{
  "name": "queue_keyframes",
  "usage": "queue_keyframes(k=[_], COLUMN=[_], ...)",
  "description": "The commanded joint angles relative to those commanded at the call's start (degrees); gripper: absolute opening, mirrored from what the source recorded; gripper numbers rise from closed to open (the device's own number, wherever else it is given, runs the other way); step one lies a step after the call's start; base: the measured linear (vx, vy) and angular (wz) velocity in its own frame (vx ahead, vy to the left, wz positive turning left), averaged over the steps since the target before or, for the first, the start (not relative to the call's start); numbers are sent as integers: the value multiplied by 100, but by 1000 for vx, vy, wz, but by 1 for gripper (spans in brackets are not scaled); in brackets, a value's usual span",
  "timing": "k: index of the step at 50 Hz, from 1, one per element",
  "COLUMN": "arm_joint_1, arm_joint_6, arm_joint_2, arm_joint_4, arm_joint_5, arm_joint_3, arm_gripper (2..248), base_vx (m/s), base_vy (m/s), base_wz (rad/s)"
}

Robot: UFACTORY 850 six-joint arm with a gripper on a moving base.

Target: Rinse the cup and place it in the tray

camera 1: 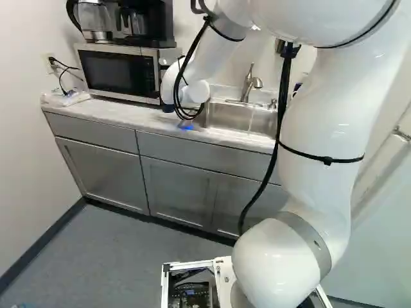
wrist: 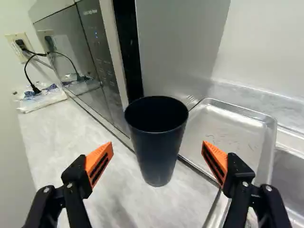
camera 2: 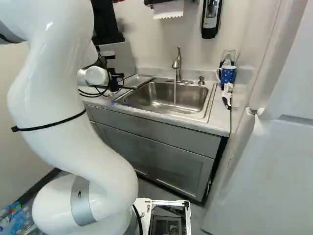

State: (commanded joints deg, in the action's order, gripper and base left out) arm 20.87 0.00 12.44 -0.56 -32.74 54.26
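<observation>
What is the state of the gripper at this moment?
Gripper: open and holding nothing; the dark cup stands upright on the counter ahead, between the spread fingers but untouched.

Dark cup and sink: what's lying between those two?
A metal tray lies between the dark cup and the sink; the wrist view shows this.

Cup (wrist: 156, 147) placed on counter (wrist: 52, 137), near microwave (camera 1: 119, 70) and tray (wrist: 228, 133). Tray set between microwave and sink (camera 2: 156, 103). Faucet (camera 2: 177, 63) mounted behind sink.
</observation>
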Motion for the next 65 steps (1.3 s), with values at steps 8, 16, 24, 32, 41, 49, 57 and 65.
queue_keyframes(k=[8,16,24,32,41,49,57,65], arm_joint_1=[0,0,0,0,0,0,0,1], arm_joint_6=[0,0,0,0,0,0,0,0], arm_joint_2=[74,148,223,298,382,457,531,603], arm_joint_4=[0,0,0,0,0,0,0,0], arm_joint_5=[-165,-332,-530,-738,-974,-1187,-1416,-1628], arm_joint_3=[-20,-39,-57,-75,-95,-113,-130,-151], arm_gripper=[247,247,247,247,247,247,247,247], base_vx=[0,0,0,0,0,0,0,0], base_vy=[0,0,0,0,0,0,0,0], base_wz=[0,0,0,0,0,0,0,0])
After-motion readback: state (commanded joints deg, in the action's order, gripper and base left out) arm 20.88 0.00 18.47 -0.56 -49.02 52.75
